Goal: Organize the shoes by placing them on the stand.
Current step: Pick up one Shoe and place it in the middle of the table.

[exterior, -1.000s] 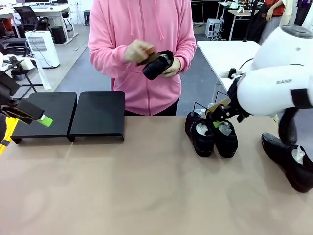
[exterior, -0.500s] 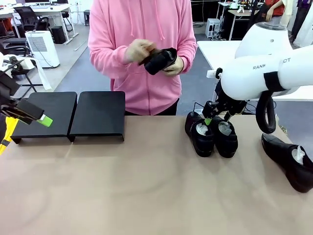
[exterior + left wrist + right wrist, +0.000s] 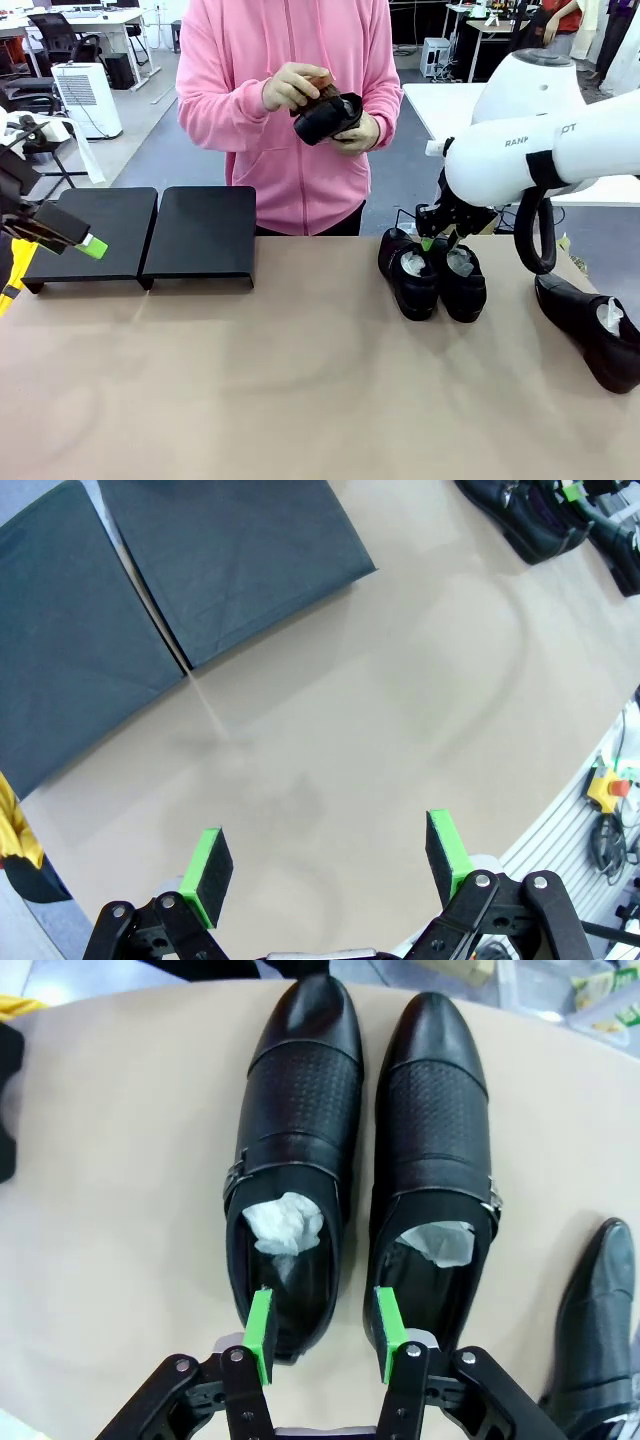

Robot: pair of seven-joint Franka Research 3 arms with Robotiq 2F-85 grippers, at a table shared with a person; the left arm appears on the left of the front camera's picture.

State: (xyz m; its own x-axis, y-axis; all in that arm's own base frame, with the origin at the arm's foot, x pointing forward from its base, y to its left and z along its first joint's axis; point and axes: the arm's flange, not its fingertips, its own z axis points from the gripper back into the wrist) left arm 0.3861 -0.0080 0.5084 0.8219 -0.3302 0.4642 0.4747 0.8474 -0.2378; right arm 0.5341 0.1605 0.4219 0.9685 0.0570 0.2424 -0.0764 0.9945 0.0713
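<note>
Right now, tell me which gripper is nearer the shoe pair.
Right. The right gripper hovers just over the shoe pair; the left gripper sits far off, by the stand.

The two shoes (image 3: 295, 1110) lying side by side are glossy black, each with a fine pinhole pattern across the front panel, a silvery buckle (image 3: 235, 1175) and whitish crumpled paper (image 3: 285, 1222) inside. The stand (image 3: 200, 235) is matte black, greyer in the left wrist view. The table (image 3: 300, 390) is plain tan. The left tool (image 3: 325, 845) and right tool (image 3: 320, 1335) are black with bright green pads (image 3: 262, 1332); the arm (image 3: 540, 150) is white. The person's hoodie (image 3: 290, 50) is pink, and the held shoe (image 3: 325, 118) is black.
</note>
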